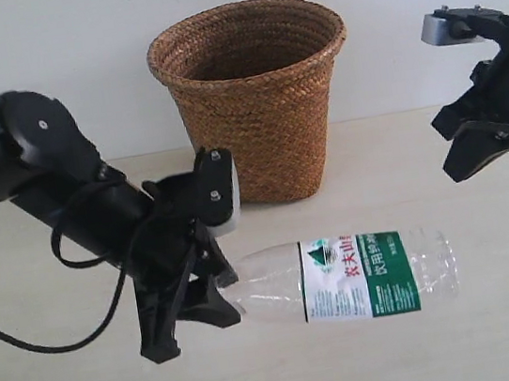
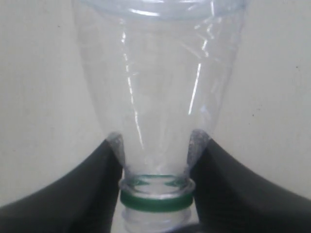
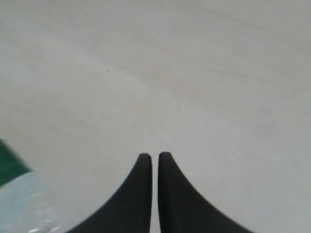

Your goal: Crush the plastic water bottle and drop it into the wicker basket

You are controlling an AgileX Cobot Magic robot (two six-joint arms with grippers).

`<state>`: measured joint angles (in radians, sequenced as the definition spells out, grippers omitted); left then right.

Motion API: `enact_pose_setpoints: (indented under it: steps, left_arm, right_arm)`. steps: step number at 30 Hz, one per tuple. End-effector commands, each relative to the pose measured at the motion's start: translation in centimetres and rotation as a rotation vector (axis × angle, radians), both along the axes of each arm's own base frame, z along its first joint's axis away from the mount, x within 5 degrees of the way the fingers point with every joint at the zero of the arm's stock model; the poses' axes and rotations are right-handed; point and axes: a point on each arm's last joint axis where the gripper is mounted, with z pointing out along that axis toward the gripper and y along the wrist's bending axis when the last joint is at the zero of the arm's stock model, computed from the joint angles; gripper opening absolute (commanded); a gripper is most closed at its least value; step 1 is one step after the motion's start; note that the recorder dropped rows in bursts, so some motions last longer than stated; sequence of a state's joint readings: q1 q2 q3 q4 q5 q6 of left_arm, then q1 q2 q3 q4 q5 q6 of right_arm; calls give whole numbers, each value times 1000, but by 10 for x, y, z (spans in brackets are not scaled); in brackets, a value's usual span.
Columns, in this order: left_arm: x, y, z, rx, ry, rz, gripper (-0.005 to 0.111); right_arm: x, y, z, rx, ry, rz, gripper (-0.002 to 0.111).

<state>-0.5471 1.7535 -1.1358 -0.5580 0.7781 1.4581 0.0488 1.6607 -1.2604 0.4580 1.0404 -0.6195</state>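
- The left gripper (image 1: 218,296) is clamping the neck of the plastic water bottle (image 1: 361,275). In the left wrist view, its two black fingers (image 2: 97,184) are pressing in on either side of the clear neck just above the green ring (image 2: 155,200).
- The right gripper (image 1: 450,149) is hanging off to the right side, clear of the bottle and holding nothing. In the right wrist view, its fingertips (image 3: 145,162) are sitting almost together, with only a sliver of gap between them.
- The plastic water bottle is hanging sideways in the air above the pale table (image 1: 420,357), its neck pointing toward the left gripper and its base toward the right.
- Its clear body is showing its full rounded form, not yet crushed.
- The green-and-white label (image 1: 357,276) with red characters is wrapping the middle of the bottle.
- A corner of the bottle (image 3: 24,208) is showing at the edge of the right wrist view, beside the closed fingers but not touching them.
- The wicker basket (image 1: 269,122) is standing upright on the table behind the bottle, apart from it, its open mouth facing up.
- The basket is sitting just beside the left gripper's wrist; whether they are touching cannot be told.
- A plain white wall (image 1: 72,36) is filling the background behind the basket.
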Motion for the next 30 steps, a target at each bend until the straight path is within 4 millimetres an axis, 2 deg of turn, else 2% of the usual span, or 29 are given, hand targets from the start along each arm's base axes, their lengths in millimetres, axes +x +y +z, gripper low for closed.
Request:
enact_pose_setpoints:
  steps: [1, 4, 7, 10, 11, 12, 13, 16, 17, 22, 25, 30]
  left_arm:
    - [2, 2, 39, -7, -83, -17, 4]
    - [13, 1, 62, 2, -167, -12, 4]
    - [37, 2, 89, -25, -307, 58, 4]
    - [80, 8, 124, -226, -607, 363, 5]
    - [90, 11, 130, -282, -670, 430, 9]
    - [98, 12, 134, -305, -733, 447, 18]
    - [104, 14, 134, -286, -767, 431, 34]
    - [120, 13, 127, -281, -779, 444, 103]
    - [123, 14, 123, -301, -757, 481, 108]
    - [130, 12, 110, -287, -742, 488, 95]
    - [130, 12, 110, -285, -739, 487, 88]
    - [129, 12, 108, -280, -726, 484, 88]
  right_arm:
    - [3, -13, 0, -111, -46, -42, 0]
    - [6, -13, 0, -107, -72, -54, 0]
    - [6, -11, 1, -81, -75, -70, 0]
    - [6, -9, 2, -48, -68, -80, 0]
    - [6, -8, 2, -35, -63, -83, 0]
    - [5, -7, 2, -21, -54, -84, 0]
    - [4, -5, 3, -9, -44, -84, 0]
    - [5, -2, 4, 27, -49, -73, 0]
    - [5, -1, 4, 37, -52, -69, 0]
    - [5, 0, 5, 47, -59, -58, 0]
    - [5, 0, 5, 46, -59, -56, 0]
    - [5, -1, 5, 45, -66, -58, 0]
